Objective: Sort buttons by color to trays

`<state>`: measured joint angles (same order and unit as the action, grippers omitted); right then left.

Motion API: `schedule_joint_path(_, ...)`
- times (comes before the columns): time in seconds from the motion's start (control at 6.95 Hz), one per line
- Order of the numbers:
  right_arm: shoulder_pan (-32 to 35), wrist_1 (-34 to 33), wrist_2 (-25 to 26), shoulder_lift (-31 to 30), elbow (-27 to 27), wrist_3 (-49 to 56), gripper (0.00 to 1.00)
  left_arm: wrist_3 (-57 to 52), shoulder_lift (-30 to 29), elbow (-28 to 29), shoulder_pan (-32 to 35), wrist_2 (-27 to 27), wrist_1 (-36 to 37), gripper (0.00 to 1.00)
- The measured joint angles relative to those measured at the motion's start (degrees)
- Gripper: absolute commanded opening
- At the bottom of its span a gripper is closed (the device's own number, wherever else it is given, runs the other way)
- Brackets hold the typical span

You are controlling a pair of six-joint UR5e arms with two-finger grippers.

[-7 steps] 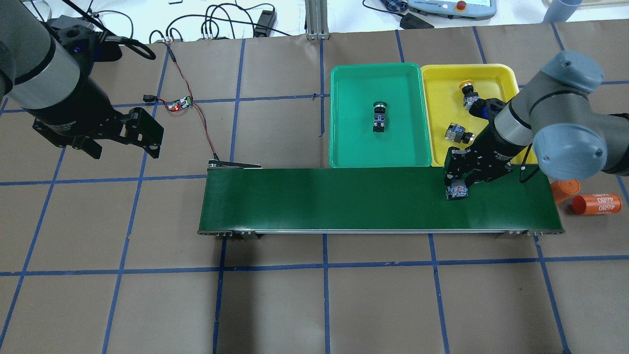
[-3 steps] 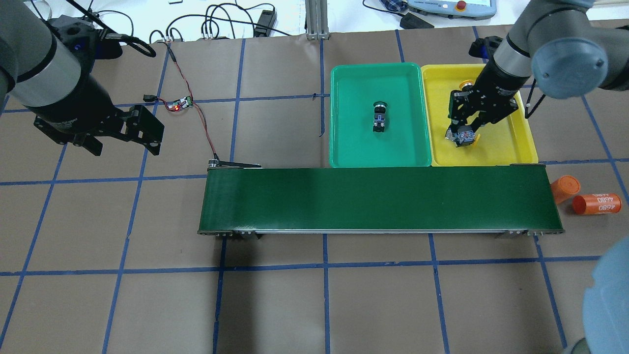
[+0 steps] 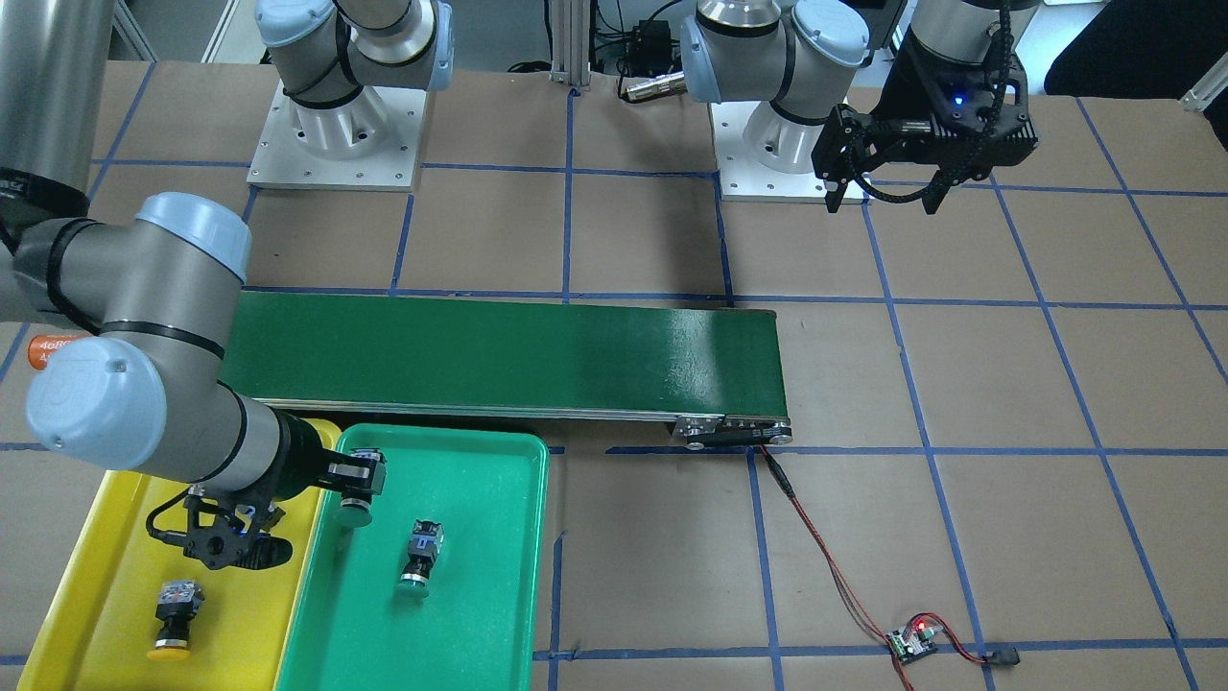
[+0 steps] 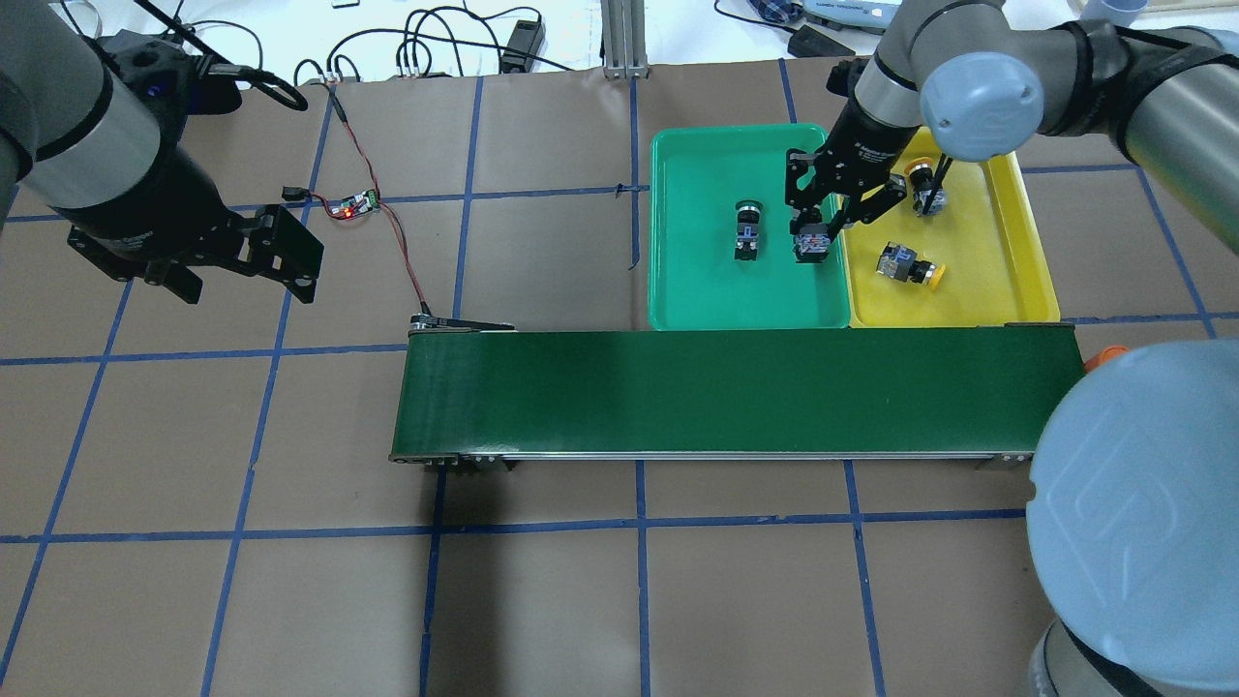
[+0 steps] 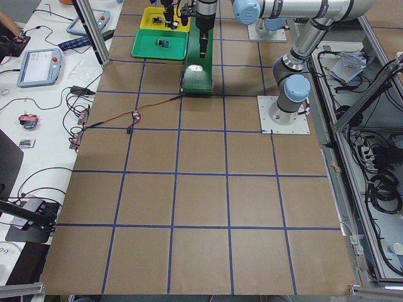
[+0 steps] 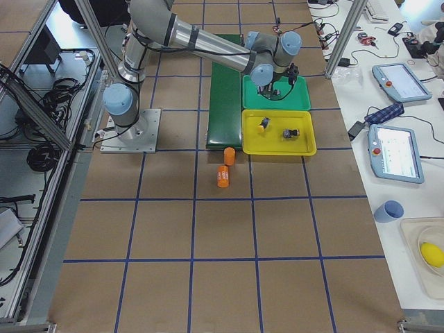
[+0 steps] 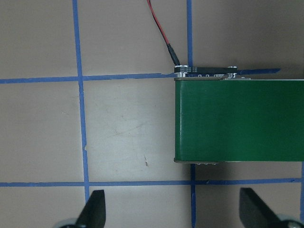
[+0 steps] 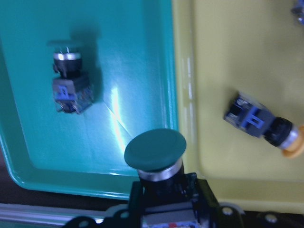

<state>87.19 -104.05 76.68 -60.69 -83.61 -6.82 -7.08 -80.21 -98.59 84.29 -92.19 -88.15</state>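
Observation:
My right gripper (image 4: 811, 242) is shut on a green-capped button (image 8: 155, 149) and holds it above the right edge of the green tray (image 4: 697, 281), by the border with the yellow tray (image 4: 987, 261). A second green button (image 4: 746, 232) lies in the middle of the green tray. Two yellow-capped buttons (image 4: 907, 267) (image 4: 924, 187) lie in the yellow tray. My left gripper (image 4: 237, 279) hangs open and holds nothing, far left of the trays, over the table near the conveyor's left end.
The long dark-green conveyor belt (image 4: 736, 392) runs along the near side of both trays. A small circuit board (image 4: 353, 204) with a red light and red wire lies left of the belt. Orange cylinders (image 6: 223, 175) lie past the belt's right end.
My right gripper lifted the button from the belt's right end, crossed over the yellow tray, and now holds it over the green tray's right edge. The left arm has stayed put.

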Motion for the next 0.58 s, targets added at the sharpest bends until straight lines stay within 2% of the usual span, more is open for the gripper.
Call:
schedule_joint_path(0.29,-0.08,-1.56,2.89,-0.11,1.48,-1.27,1.0,-0.26,-0.22,0.03,-0.06,-0.03,0.13,1.0)
schedule_joint_path(0.58,0.15,1.47,6.42,-5.91,2.86,-1.83,1.0,-0.35,-0.37,-0.02,-0.09,-0.03,0.19,1.0)
